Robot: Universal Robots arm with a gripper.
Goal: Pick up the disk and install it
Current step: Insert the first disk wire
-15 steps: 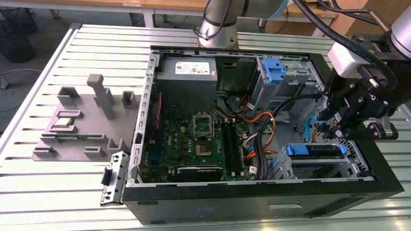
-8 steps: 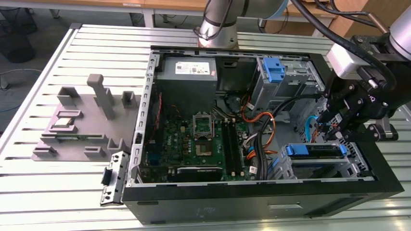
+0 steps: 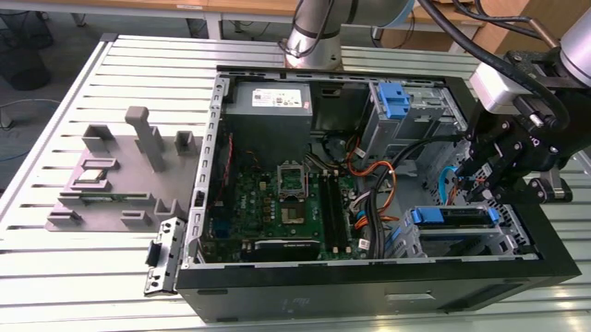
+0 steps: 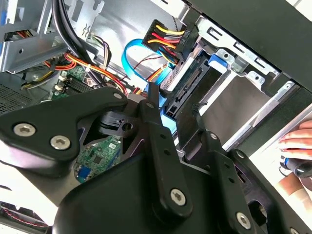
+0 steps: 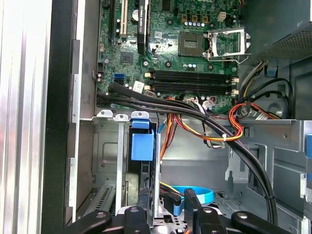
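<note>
Gripper [image 3: 494, 181] sits at the right of the exterior view, just over the drive cage [image 3: 506, 242] of the open PC case [image 3: 369, 294]; can't tell jaw state for sure, but both wrist views show the two black fingers [image 4: 155, 117] standing close either side of the disk's edge, so narrow at most. Disk [image 3: 450, 216] is already in the cage slot, lower right of the exterior view, blue rail facing up; in the first wrist view its blue tab [image 5: 143, 146] shows lower centre, and in the second wrist view the connector end [image 4: 187, 85] is centre frame with one power plug on red/yellow/black wires [image 4: 168, 36] just above it. One blue data cable [image 4: 139, 56] loops beside it. Case contents, counted: one motherboard [image 3: 277, 200] centre-left, one empty CPU socket [image 5: 226, 41], four RAM slots [image 5: 192, 80], one grey power supply [image 3: 270, 100] at upper centre, one second blue latch [image 3: 392, 100] on the upper-right bay. Outside the case, one grey fixture block [image 3: 120, 180] sits on the slatted table [image 3: 55, 277], left of frame. One person's hand [image 4: 295, 141] rests at the right edge of the second wrist view.
</note>
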